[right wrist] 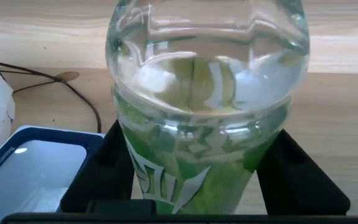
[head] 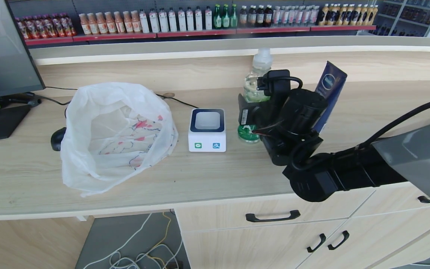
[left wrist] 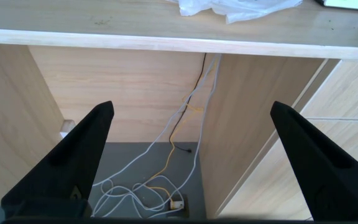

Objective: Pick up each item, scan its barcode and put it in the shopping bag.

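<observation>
A clear bottle (head: 254, 80) with a green label stands on the wooden counter (head: 200, 172), right of the white scanner box (head: 207, 129). My right gripper (head: 250, 118) reaches it from the front. In the right wrist view the bottle (right wrist: 204, 93) sits between the two black fingers (right wrist: 104, 168), which press on both of its sides. A dark blue tube (head: 330, 93) stands upright just behind that arm. The white shopping bag (head: 116, 134) lies open on the counter's left part. My left gripper (left wrist: 191, 162) hangs open below the counter edge, holding nothing.
A monitor (head: 2, 48) and a black mouse (head: 57, 139) sit at the far left. The counter's raised back wall (head: 200, 71) runs behind the items. Drawers (head: 273, 216) lie under the counter on the right. Loose cables (left wrist: 166, 174) lie on the floor in the open gap.
</observation>
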Available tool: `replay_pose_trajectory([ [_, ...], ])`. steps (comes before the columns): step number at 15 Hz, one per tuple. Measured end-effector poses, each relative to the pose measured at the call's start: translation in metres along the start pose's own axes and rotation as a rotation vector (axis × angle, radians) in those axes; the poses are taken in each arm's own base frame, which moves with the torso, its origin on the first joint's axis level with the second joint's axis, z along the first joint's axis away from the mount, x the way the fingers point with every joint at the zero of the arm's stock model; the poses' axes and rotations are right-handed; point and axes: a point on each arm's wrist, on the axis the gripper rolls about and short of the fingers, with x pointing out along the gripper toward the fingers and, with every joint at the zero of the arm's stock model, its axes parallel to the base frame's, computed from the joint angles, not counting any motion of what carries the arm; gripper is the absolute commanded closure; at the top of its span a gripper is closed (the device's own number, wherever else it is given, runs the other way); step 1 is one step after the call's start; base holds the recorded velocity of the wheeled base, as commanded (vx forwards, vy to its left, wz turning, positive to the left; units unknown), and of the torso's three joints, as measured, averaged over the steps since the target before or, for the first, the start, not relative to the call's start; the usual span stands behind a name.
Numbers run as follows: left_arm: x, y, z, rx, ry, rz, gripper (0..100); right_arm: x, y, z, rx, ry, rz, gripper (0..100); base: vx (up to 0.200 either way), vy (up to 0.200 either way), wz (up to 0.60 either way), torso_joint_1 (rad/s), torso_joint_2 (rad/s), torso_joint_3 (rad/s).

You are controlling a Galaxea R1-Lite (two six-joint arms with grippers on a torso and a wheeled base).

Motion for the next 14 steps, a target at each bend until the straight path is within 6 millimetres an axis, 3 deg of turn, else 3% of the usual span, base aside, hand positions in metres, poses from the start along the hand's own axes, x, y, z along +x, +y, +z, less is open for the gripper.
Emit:
replay_pose_trajectory([
  [7, 0.0, 0.0, 0.0, 0.0, 0.0, 0.0, 0, -0.002, -0.003, 0.013, 0.011, -0.022, -0.005, 100, 0.0, 0.0, 0.0, 0.0, 0.0, 0.0],
  [14, 0.0, 0.0, 0.0, 0.0, 0.0, 0.0, 0, -0.008, -0.011, 0.04, 0.037, -0.072, -0.014, 100, 0.0, 0.0, 0.0, 0.0, 0.0, 0.0],
])
